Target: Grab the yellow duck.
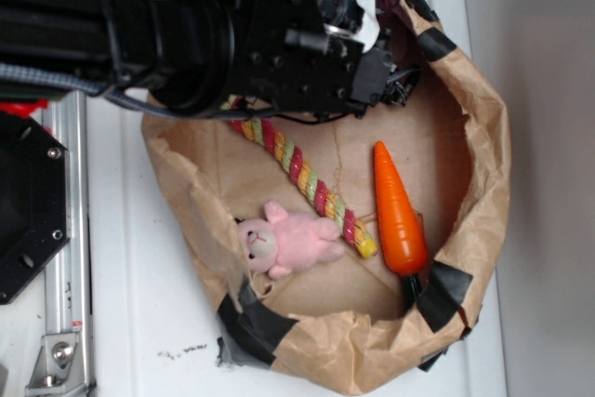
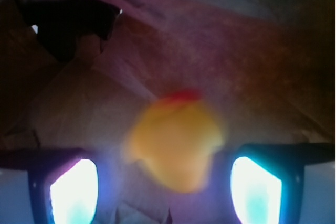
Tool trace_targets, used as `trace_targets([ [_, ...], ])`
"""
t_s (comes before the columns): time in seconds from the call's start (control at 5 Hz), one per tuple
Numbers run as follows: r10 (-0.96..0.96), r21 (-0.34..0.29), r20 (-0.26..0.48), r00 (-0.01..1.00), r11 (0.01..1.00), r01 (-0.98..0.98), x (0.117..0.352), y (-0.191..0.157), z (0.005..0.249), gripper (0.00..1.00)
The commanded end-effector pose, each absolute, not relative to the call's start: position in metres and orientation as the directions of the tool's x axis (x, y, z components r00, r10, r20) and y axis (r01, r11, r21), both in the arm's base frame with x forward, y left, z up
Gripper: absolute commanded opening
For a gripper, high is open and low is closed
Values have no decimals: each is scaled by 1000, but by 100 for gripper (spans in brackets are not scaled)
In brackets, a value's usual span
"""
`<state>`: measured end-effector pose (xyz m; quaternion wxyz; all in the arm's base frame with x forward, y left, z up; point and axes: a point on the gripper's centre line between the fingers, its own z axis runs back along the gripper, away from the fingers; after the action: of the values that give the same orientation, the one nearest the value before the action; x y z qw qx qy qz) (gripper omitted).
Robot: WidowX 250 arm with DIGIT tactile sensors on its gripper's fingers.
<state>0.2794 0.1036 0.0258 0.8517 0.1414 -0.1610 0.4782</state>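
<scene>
Inside a brown paper nest (image 1: 483, 202), white table (image 1: 149, 304) beneath.

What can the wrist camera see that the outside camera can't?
Only the wrist view shows the small glossy yellow rubber duck, blurry, between the two glowing fingers with gaps either side. Only the exterior view shows the pink plush bunny, the long orange plastic carrot, the striped yellow-pink-green rope and the black robot arm, which hides the duck. Both show the crumpled brown paper bag and the gripper.
</scene>
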Motion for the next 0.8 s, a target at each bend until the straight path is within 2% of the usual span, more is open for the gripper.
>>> trace_targets([
  [0.0,803,39,429,414,441,-896,271,121,47,100],
  [0.2,814,16,418,403,437,-899,267,122,59,100],
  [0.6,828,8,412,380,414,-910,256,125,71,100],
])
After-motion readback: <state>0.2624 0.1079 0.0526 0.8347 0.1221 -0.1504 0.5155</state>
